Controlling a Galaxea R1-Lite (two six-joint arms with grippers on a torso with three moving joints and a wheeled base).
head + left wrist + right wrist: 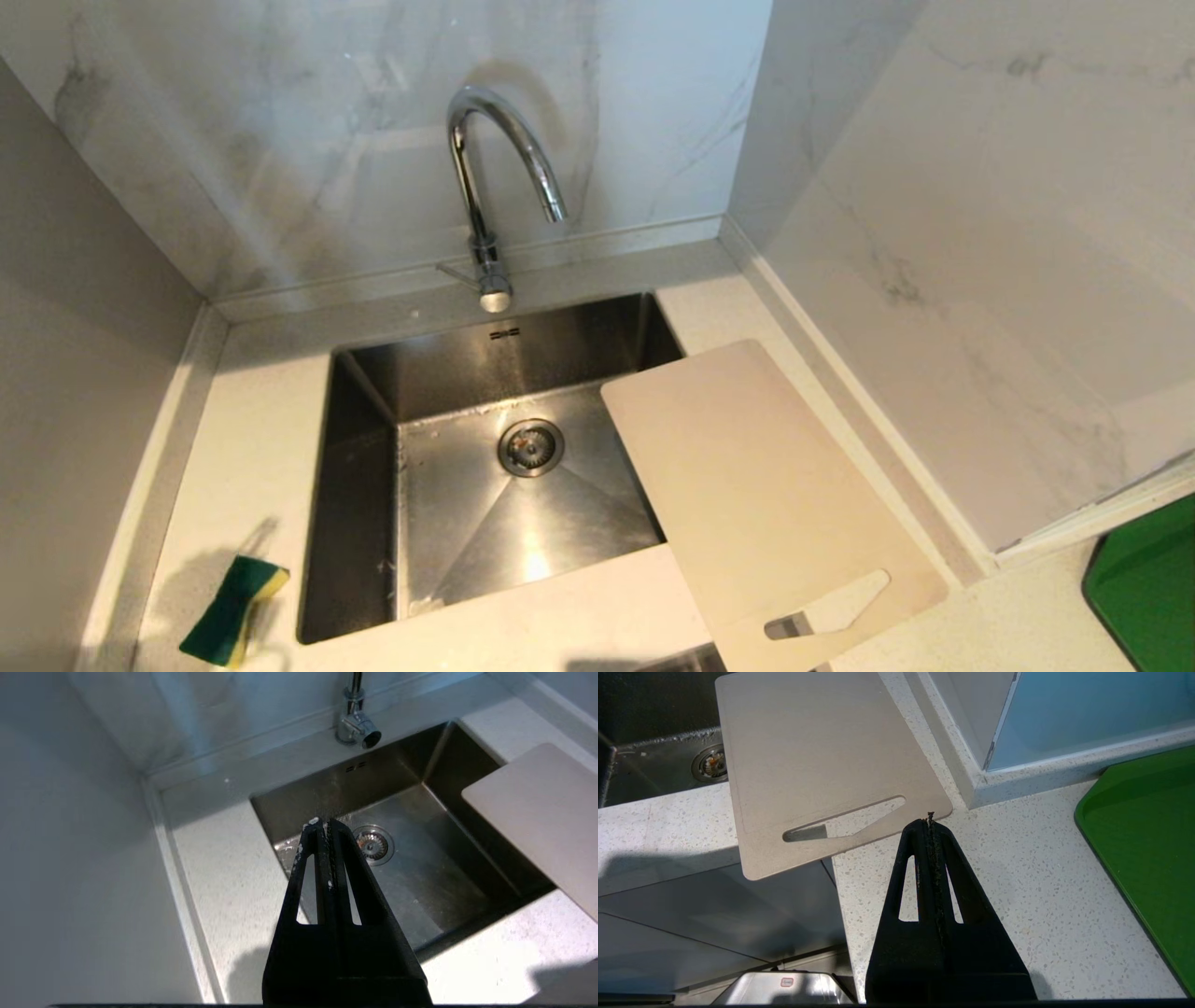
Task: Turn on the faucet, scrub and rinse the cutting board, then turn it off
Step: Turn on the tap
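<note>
The chrome gooseneck faucet [492, 187] stands behind the steel sink [364, 523], its thin lever at the base pointing left; no water runs. The pale beige cutting board [747, 485] lies on the counter to the right, one corner overhanging the sink, handle slot nearest me. Neither gripper shows in the head view. My left gripper [325, 822] is shut and empty, raised short of the sink's near left part, with the faucet's base [356, 725] beyond it. My right gripper [930, 820] is shut and empty above the counter, close to the cutting board's [808, 751] handle end.
A green and yellow sponge [233, 611] lies on the counter left of the sink. A green tray [1148, 588] sits at the far right. Marble walls close in the back and right; a wall stands on the left. The drain [530, 447] sits mid-sink.
</note>
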